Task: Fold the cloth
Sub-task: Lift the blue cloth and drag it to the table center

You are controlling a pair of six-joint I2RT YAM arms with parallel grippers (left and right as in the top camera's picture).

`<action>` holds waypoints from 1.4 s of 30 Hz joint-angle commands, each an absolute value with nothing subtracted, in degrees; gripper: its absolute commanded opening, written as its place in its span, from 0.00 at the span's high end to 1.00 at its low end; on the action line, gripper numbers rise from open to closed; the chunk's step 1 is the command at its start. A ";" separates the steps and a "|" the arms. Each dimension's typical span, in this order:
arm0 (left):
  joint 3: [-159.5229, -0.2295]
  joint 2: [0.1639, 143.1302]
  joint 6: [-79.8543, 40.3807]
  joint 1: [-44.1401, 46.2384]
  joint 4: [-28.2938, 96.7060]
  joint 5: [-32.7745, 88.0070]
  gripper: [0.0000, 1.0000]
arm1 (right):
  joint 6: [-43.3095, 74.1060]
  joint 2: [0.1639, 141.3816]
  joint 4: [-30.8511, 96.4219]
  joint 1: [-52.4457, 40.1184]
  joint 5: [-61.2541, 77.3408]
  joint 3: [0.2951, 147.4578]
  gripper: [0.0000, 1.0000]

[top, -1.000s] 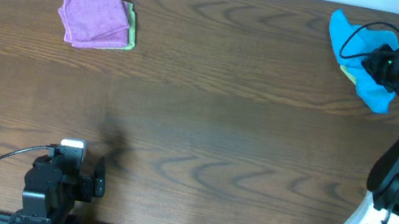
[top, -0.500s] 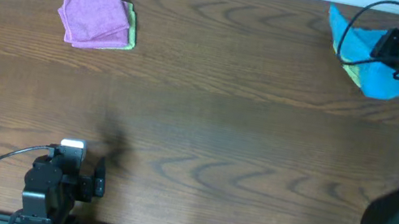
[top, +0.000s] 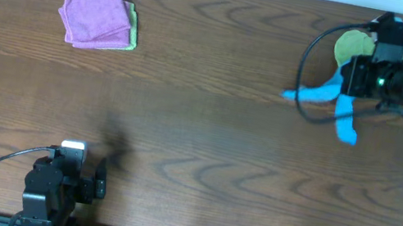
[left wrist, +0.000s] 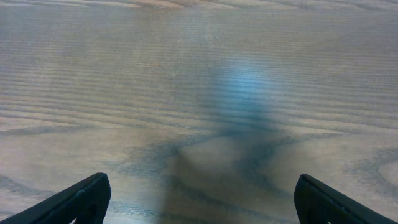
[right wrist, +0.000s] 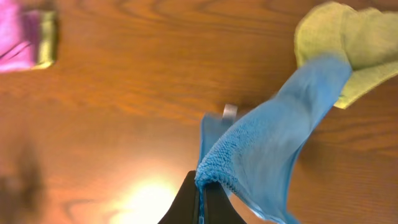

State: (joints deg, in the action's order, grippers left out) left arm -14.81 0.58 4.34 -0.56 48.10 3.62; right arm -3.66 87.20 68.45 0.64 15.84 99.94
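The sky-blue cloth [top: 328, 95] hangs in the air at the far right, stretched into strips below my right gripper [top: 357, 76]. In the right wrist view the right gripper [right wrist: 201, 194] is shut on an edge of the blue cloth [right wrist: 273, 149], whose small white tag [right wrist: 229, 112] shows behind it. The cloth's far end trails toward a lime-green cloth [right wrist: 348, 46]. My left gripper [left wrist: 199, 202] is open and empty low over bare wood at the front left; it also shows in the overhead view [top: 99, 182].
A folded pink-purple cloth [top: 97, 17] lies on a lime-green one [top: 132, 30] at the back left. Another lime-green cloth [top: 351, 46] lies at the back right beneath the right arm. The wooden table [top: 197, 137] spans the view.
My right gripper has lifted the blue cloth off the back right pile and carried it left and toward the front, uncovering the lime-green cloth. The left arm has not moved.
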 commanded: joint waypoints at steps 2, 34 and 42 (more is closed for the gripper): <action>-14.09 0.25 4.73 -0.30 51.55 2.52 0.04 | -5.41 81.03 71.50 -5.39 16.34 100.40 0.99; -14.09 0.25 4.71 -0.30 50.92 2.55 0.05 | -0.36 86.91 59.68 -43.13 17.04 100.40 0.97; -14.09 0.25 4.71 -0.30 50.92 2.57 0.05 | -2.46 88.01 62.17 -37.23 -3.60 100.40 0.96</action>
